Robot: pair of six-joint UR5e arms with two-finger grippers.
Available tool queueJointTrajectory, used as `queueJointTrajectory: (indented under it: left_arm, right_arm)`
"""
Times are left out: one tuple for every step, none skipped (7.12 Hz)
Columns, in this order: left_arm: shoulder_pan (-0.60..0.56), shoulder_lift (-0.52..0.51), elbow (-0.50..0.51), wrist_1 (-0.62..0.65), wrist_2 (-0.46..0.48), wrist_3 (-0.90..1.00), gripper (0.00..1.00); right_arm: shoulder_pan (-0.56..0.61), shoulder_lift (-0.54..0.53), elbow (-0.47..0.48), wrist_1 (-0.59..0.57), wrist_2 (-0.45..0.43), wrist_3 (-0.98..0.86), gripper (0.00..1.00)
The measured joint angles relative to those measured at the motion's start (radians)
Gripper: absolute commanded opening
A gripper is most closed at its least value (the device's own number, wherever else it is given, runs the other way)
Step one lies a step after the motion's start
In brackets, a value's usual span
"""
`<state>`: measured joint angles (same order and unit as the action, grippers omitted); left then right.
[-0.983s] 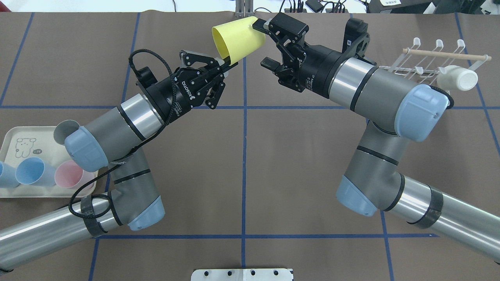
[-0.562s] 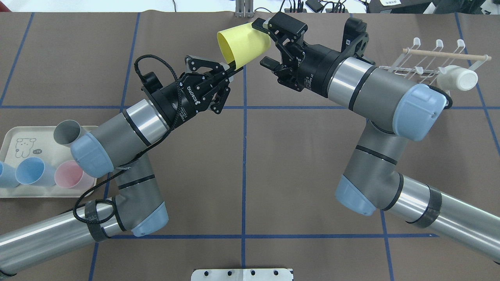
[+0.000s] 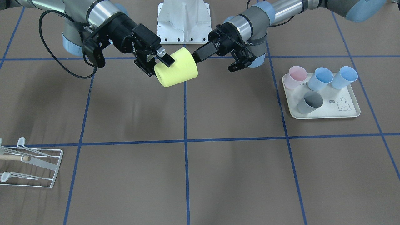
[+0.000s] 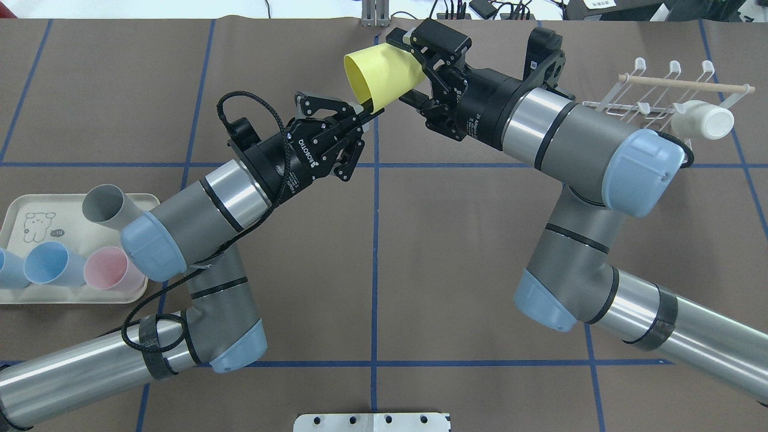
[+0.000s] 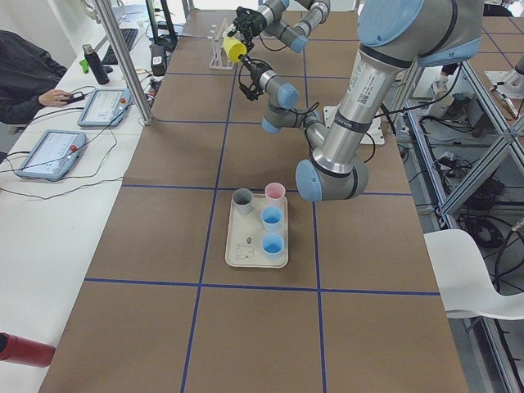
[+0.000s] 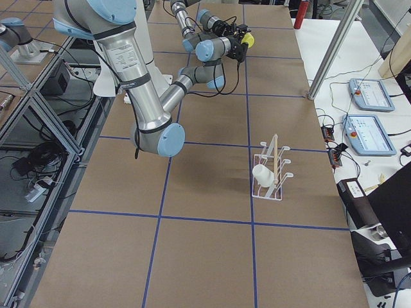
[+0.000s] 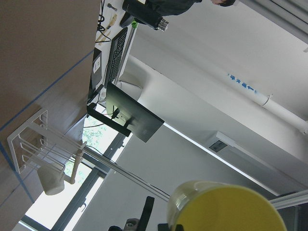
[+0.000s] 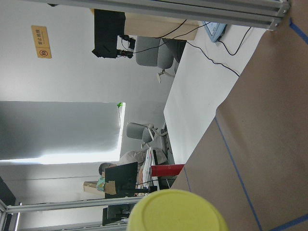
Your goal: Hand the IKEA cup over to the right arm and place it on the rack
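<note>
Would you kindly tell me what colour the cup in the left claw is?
The cup is plain yellow, clearest in the exterior front-facing view.

Cup: yellow plastic tumbler (image 4: 384, 78); I see it aloft, tipped on its side.
Rack: small white wire rack (image 4: 643, 108) with wooden dowel, standing at my far right.

One yellow cup (image 3: 176, 71), two blue cups (image 3: 323, 78) (image 3: 344, 77), one pink cup (image 3: 297, 76), one grey cup (image 3: 309, 102) and one white cup (image 4: 705, 120) are counted; one tray (image 3: 318, 113), one rack (image 4: 678, 83) and two arms (image 4: 186, 210) (image 4: 570, 129) are also seen.
</note>
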<state>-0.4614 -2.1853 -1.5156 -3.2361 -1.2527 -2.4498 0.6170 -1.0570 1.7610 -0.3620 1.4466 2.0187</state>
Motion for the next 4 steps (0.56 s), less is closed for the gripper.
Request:
queueJointTrajectory:
  left_arm:
    - [0.008,-0.001,0.001,0.0,0.005,0.0,0.0]
    - [0.013,-0.001,0.001,0.0,0.009,0.001,0.0]
    - [0.015,-0.001,0.0,0.0,0.011,0.001,0.0]
    - [0.016,-0.001,0.0,-0.001,0.011,0.001,0.0]
  right_arm:
    - [0.0,0.0,0.0,0.0,0.0,0.0,0.99]
    - [0.0,0.0,0.0,0.001,0.0,0.0,0.99]
    - [0.0,-0.001,0.0,0.001,0.0,0.0,0.98]
    - [0.001,-0.001,-0.001,0.001,0.0,0.0,0.98]
